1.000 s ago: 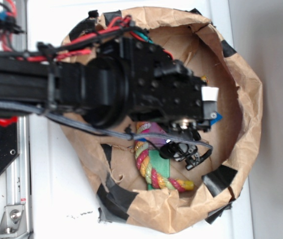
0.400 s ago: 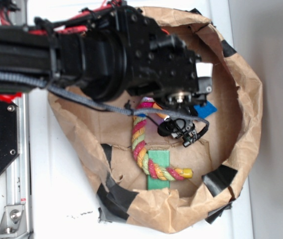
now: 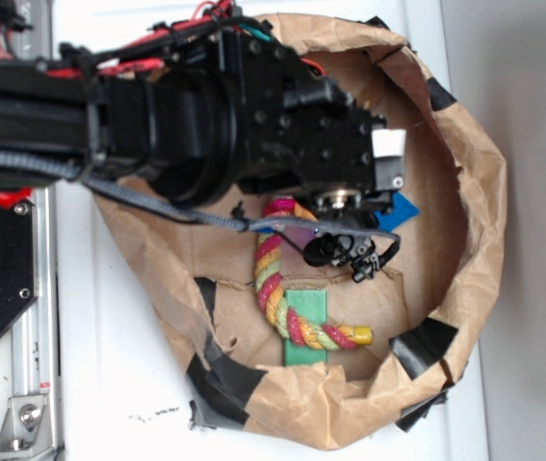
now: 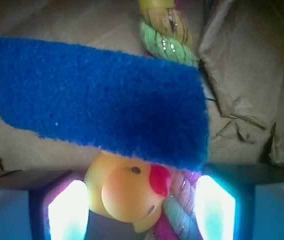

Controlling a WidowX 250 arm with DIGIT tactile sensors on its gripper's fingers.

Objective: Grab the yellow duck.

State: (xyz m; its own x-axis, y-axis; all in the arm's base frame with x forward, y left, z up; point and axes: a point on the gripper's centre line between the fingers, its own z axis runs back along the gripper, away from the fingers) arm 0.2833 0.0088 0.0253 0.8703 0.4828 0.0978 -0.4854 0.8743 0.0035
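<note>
The yellow duck (image 4: 127, 192) with its red beak shows in the wrist view, low in the frame, partly under the edge of a blue cloth (image 4: 102, 100). My gripper (image 4: 142, 210) is open, and its two lit fingers (image 4: 69, 210) stand either side of the duck. A strand of the multicoloured rope (image 4: 179, 210) lies between the duck and the right finger. In the exterior view the gripper (image 3: 374, 187) hangs over the basin's middle and hides the duck.
Everything lies in a brown paper basin (image 3: 480, 202) with crumpled walls patched with black tape. The rope (image 3: 275, 279) curves over a green block (image 3: 307, 331) near the front wall. A corner of the blue cloth (image 3: 406, 206) shows beside the gripper.
The arm has moved toward the top of the exterior view, uncovering the rope and green block. In the last half second it only shifted slightly.
</note>
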